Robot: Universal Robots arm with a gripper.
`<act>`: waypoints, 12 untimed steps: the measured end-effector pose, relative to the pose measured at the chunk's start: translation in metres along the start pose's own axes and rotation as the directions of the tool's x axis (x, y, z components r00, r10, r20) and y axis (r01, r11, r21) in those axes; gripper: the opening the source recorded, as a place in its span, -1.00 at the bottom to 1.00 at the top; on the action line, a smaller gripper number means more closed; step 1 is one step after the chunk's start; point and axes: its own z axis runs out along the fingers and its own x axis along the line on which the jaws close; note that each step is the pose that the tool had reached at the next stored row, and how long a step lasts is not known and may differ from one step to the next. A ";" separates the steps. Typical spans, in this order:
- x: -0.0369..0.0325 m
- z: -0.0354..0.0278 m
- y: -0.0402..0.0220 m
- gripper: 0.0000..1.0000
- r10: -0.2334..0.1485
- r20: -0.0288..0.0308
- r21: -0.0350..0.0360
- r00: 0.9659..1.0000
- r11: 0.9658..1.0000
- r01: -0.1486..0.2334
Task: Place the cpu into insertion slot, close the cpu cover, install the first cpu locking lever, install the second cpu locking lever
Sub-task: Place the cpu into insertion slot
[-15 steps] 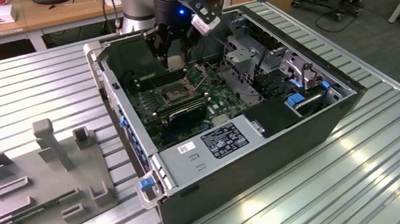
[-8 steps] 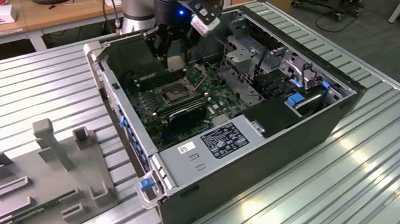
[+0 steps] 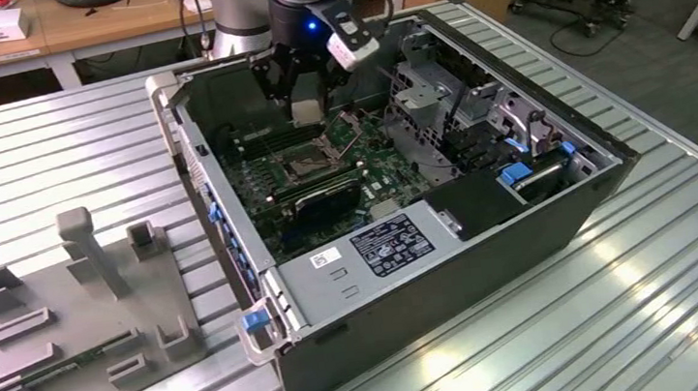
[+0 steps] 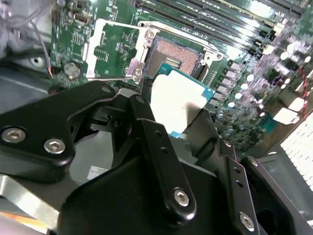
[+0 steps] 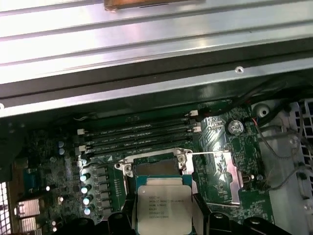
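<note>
Cpu [image 5: 164, 208] is pinched by two opposite edges between the gripper [image 5: 164, 215] fingers, metal top up and held flat. It hangs over the motherboard [image 3: 358, 156], just beside the insertion slot [image 5: 159, 169], and one chip edge overlaps the slot's frame in both wrist views. Can't tell exactly how high it hangs.

It's square, so no real long axis, but its sides run pretty much parallel to the slot's and to the long black memory slots [image 5: 137, 134] past it. The slot's contact field is bare, and the cpu cover [image 5: 234, 178] is flipped open, tilted up from the board next to it.

The board sits in an opened computer case [image 3: 461, 271] lying on its side on a slatted metal table [image 3: 46, 159]. A grey fixture tray [image 3: 76, 312] lies toward the exterior view's left. Wooden desks [image 3: 109, 16] stand behind.

In the exterior view the chip is only a pale speck between the fingers. One chip edge is cut off in the first wrist view, and the black gripper body covers part of it in the second.
</note>
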 end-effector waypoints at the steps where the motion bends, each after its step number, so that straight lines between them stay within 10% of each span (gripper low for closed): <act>1: 0.0000 0.0005 0.0000 0.08 0.018 0.002 0.000 1.000 1.000 -0.018; 7: 0.0001 0.0033 -0.0003 0.08 0.127 0.012 0.002 0.992 0.992 -0.127; 12: 0.0001 0.0057 -0.0005 0.08 0.216 0.020 0.003 0.976 0.976 -0.216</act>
